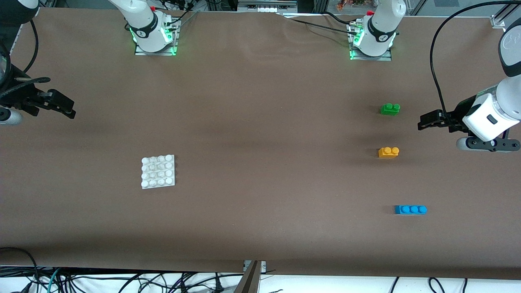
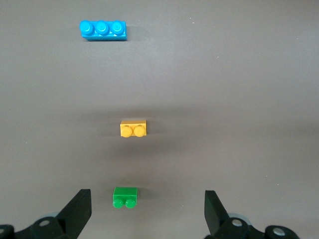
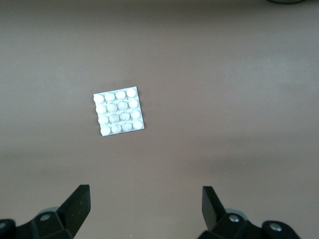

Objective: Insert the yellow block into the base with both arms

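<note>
The yellow block [image 1: 388, 152] is seen lying on the brown table [image 1: 260, 134] toward the left arm's end, studs up, free of any grip. The left gripper [image 1: 423, 122] is held in the air over bare table at that end, near the block but not touching it; its fingers [image 2: 77, 211] are spread wide apart and nothing is held between them. In the left wrist view the yellow block [image 2: 133, 128] is found ahead of the claw, between the green brick [image 2: 124, 197] — the one closest to the fingers — and the blue brick [image 2: 103, 30].

The base [image 1: 158, 171] is placed flat toward the right arm's end, well apart from the block. The right gripper [image 1: 67, 109] is held over bare table at that end, also spread wide and empty — the base [image 3: 118, 111] is seen ahead of its fingers [image 3: 79, 204], not touched.
</note>
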`<state>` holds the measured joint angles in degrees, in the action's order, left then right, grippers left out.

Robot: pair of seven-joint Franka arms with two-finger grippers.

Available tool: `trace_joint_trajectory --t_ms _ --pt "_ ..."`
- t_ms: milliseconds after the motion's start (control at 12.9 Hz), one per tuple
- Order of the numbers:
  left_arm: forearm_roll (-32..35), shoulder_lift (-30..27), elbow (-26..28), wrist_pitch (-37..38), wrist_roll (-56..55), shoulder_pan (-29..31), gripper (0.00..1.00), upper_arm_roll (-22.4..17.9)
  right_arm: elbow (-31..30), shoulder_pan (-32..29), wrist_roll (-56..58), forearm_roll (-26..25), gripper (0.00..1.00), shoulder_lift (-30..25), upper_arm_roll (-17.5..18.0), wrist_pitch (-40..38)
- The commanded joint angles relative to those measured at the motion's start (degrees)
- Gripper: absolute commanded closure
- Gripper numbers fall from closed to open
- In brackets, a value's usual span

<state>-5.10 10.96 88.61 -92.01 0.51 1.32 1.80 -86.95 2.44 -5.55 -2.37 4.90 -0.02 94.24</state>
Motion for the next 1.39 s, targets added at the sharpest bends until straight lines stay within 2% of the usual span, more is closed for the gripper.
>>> trace_joint_trajectory --t_ms 0,1315 --pt "0.52 0.64 -1.77 1.3 0.98 0.08 0.0 0.22 0.99 -0.15 0.28 -0.44 0.01 0.28 0.11 -0.37" --pt "0.35 0.64 -2.03 1.3 0.72 -0.36 0.0 0.3 1.08 -0.15 -0.16 -0.44 0.01 0.28 0.19 1.03"
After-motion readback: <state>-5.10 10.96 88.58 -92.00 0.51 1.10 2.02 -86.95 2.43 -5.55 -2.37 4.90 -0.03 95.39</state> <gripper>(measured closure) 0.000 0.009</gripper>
